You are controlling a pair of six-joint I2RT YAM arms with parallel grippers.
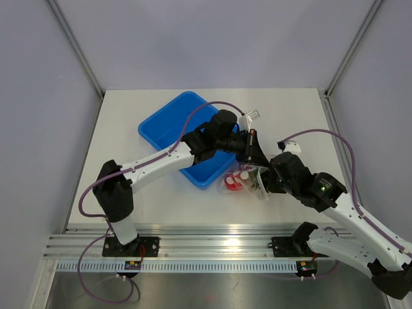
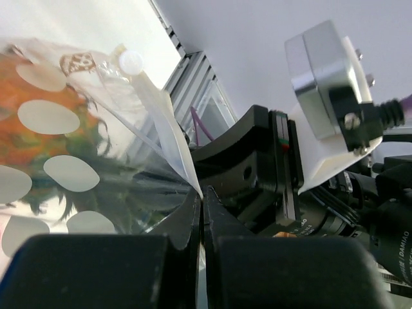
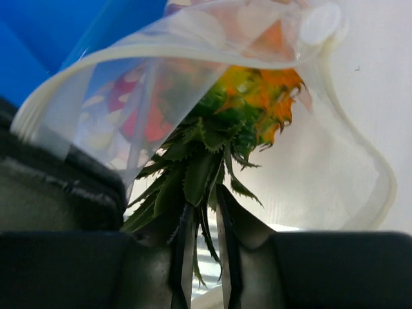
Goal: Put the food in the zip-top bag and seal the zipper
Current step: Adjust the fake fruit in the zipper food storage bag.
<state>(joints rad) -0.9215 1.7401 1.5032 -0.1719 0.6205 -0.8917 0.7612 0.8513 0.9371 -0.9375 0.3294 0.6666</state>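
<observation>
My left gripper (image 2: 203,203) is clenched on the lip of the zip-top bag (image 2: 90,174). It is thin, crinkly, slippery film, probably best held at its stiffer zipper edge. My right gripper (image 3: 204,206) stands narrowly parted around the leafy crown of the light toy pineapple (image 3: 257,96), inside the bag's mouth; whether it pinches, I cannot tell. Red fruits (image 3: 138,109) lie inside too. The blue tray (image 1: 164,125) crowds just beside.

The pineapple (image 3: 261,96) sits inside the bag (image 3: 341,174); the bag is just right of the tray (image 1: 164,125).
</observation>
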